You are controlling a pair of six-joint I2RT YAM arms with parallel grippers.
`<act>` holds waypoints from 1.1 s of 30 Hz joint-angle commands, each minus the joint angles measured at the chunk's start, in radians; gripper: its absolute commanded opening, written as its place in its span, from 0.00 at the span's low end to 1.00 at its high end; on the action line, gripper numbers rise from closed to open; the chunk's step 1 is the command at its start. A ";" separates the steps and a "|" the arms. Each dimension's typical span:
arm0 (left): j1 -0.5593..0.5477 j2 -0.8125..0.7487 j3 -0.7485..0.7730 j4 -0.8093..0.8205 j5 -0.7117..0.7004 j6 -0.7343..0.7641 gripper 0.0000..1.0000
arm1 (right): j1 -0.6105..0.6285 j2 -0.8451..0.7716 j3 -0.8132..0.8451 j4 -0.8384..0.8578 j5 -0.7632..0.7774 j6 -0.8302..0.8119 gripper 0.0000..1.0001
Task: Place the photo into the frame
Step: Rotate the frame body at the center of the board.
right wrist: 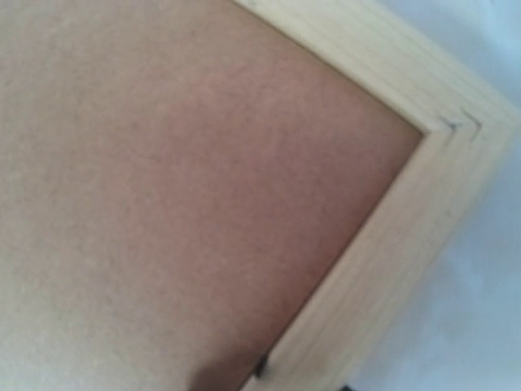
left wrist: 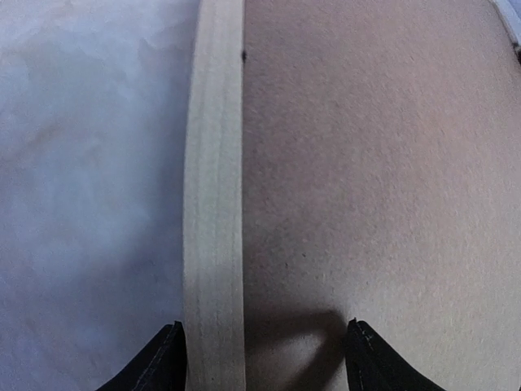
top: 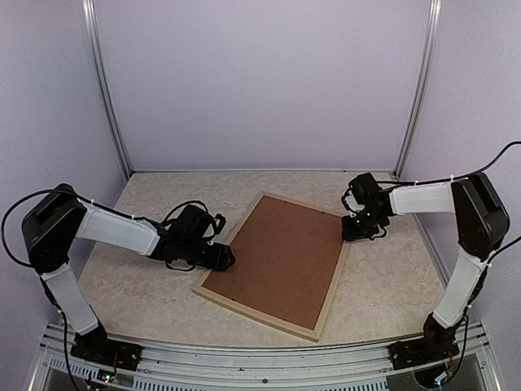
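**Both hands at the frame, and no photo in sight.**

The left hand (top: pixel 221 258) sits low at the left rail of the frame (top: pixel 256 314). It is released: its fingers (left wrist: pixel 163 366) are spread with the rail between them, one tip over the table (top: pixel 146 285) and the other over the brown board (top: pixel 277 261). The frame lies flat on the table, back side up, and the board fills it. The photo shows in no view; perhaps it is under the board. Farther away, the right hand (top: pixel 364 228) stands at the far right corner of the frame, and I cannot tell whether it is released or clenched. I judge that the step in hand is turning the frame straight on the table. The next move is to slide and turn the frame until it lies straight.
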 commanded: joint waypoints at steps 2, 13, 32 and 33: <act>-0.093 -0.100 -0.136 -0.051 0.103 -0.074 0.64 | 0.001 0.098 0.045 -0.009 -0.095 -0.179 0.17; -0.167 -0.387 -0.170 -0.177 -0.030 -0.147 0.71 | 0.005 0.215 0.159 0.044 -0.293 -0.219 0.23; 0.021 -0.129 0.135 -0.456 -0.251 -0.019 0.90 | 0.006 0.059 0.136 0.022 -0.214 -0.103 0.61; 0.022 -0.115 0.145 -0.465 -0.253 -0.015 0.90 | 0.008 0.047 0.126 0.027 -0.216 -0.099 0.61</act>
